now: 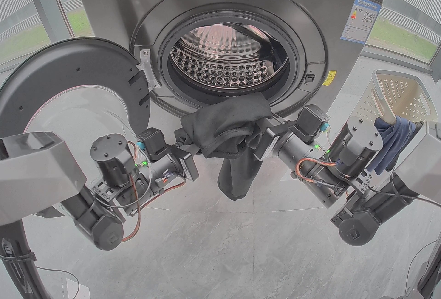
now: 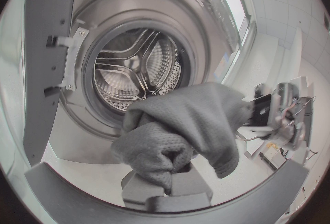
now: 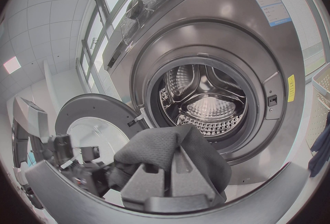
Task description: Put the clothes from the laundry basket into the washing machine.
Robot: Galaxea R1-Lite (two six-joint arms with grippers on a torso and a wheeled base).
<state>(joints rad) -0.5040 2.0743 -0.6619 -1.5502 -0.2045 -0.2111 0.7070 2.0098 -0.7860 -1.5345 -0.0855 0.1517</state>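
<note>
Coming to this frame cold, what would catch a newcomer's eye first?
A black garment hangs stretched between the left gripper and the right gripper, both shut on it, just in front of the washing machine's open drum. The round door stands swung open on the robot's left. On the right, a pale laundry basket has a blue cloth draped over its rim.

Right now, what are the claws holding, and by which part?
One black garment, held by both: the left claw pinches a bunched fold at one end, the right claw grips the other end. The rest hangs between them.
</note>
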